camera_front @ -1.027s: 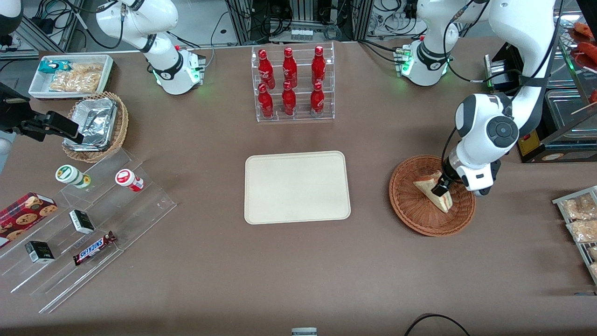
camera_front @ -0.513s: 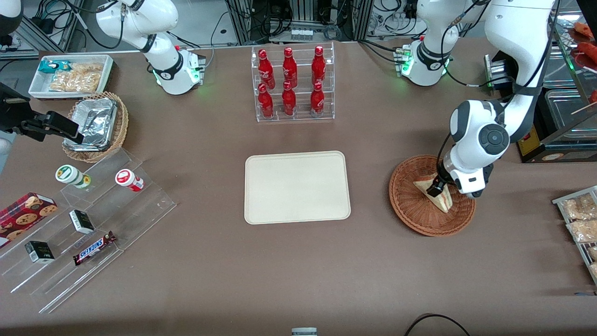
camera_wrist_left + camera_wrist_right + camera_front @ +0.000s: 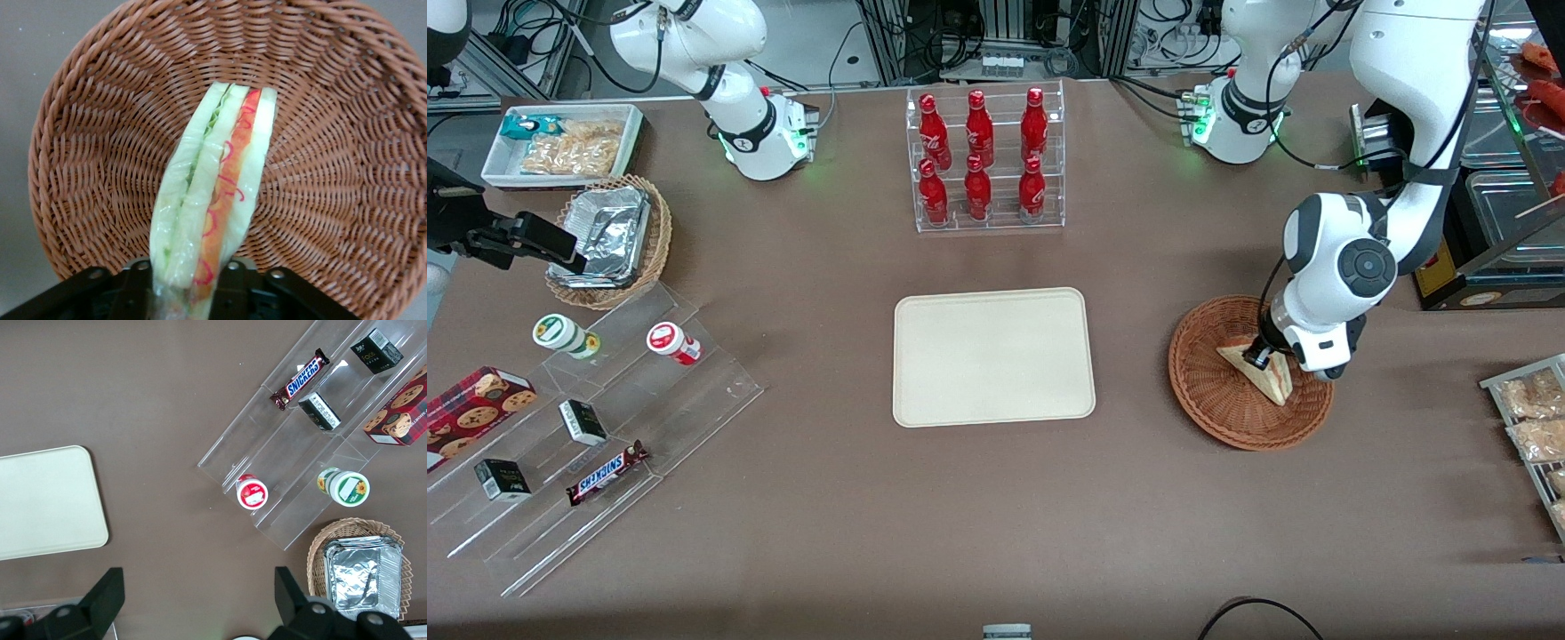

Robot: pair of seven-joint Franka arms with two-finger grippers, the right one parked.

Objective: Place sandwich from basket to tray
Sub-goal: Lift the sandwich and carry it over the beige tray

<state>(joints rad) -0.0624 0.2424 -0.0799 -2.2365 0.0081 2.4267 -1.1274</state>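
Note:
The sandwich (image 3: 1272, 380), a pale bread wedge with red and green filling, stands on edge in the reddish-brown wicker basket (image 3: 1218, 404) toward the working arm's end of the table. My gripper (image 3: 1259, 357) is down in the basket, shut on the sandwich's end farther from the front camera. In the left wrist view the sandwich (image 3: 215, 187) runs out from between the two black fingers (image 3: 137, 293), which press on both of its bread faces, over the basket's weave (image 3: 100, 167). The cream tray (image 3: 992, 356) lies flat mid-table beside the basket with nothing on it; the right wrist view shows two corners of the tray (image 3: 47, 500).
A clear rack of red bottles (image 3: 983, 160) stands farther from the front camera than the tray. A stepped acrylic stand with snacks (image 3: 596, 427), a tan basket with a foil container (image 3: 609, 240) and a white bin (image 3: 560, 142) lie toward the parked arm's end. Packets on a rack (image 3: 1534, 418) lie near the basket.
The working arm's wrist has shifted a little toward the tray and the gripper has settled onto the sandwich's end. The sandwich has hardly moved in the basket.

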